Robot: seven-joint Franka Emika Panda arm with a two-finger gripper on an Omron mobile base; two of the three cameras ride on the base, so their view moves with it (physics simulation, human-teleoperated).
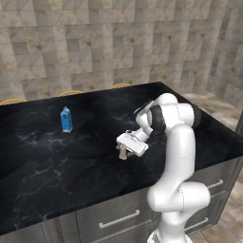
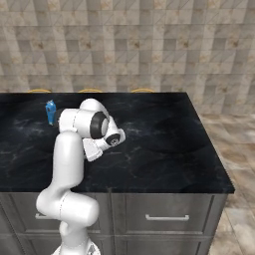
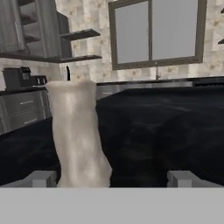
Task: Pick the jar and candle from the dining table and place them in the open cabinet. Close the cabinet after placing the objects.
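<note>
One wide black marble surface (image 1: 42,156), the dining table, takes most of both base views, with grey drawer fronts (image 2: 167,214) and silver handles under its front edge. Behind it stands a wall of beige and grey tiles (image 1: 71,47). The white arm (image 1: 178,161) bends over the near part of the surface and reaches down toward the slab. A small blue carton (image 1: 66,119) stands upright farther back on the marble, well apart from the arm. The end effector (image 1: 127,151) hangs low over the surface with its fingers apart; in the hand view the two finger tips (image 3: 41,178) stand wide, one on each side. The candle (image 3: 78,135), a slim cream pillar with a wider base, stands upright on the marble between them, nearer to the left tip, and I cannot tell if it touches that tip. In the left base view the candle shows just under the end effector.
</note>
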